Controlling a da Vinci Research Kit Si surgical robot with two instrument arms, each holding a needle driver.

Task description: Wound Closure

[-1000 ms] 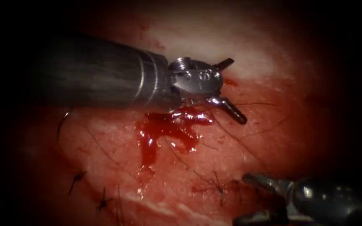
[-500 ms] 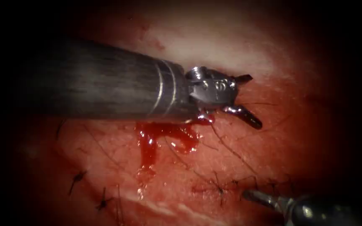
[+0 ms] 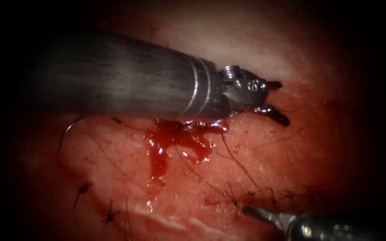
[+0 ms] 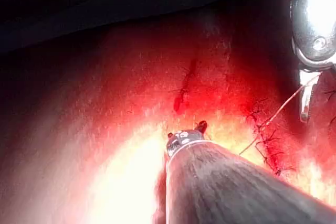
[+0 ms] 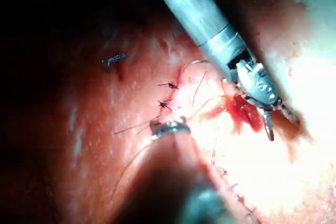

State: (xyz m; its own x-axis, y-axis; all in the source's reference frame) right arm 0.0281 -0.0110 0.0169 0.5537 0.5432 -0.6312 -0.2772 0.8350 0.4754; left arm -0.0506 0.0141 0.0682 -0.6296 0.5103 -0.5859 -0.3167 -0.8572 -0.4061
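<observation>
- left arm's steel needle driver [image 3: 277, 99]: jaws spread, hold nothing
- thin curved steel needle [image 3: 66, 130]: lies on wet pink tissue [image 3: 264, 156], picture-left; stiff, slippery, grab mid-curve
- right arm's tool [image 3: 260, 214]: jaws unclear

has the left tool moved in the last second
Yes. In the endoscope view the left arm's tool has slid toward the picture's right past the red fluid, which stayed put; its open jaws hold nothing.
</observation>
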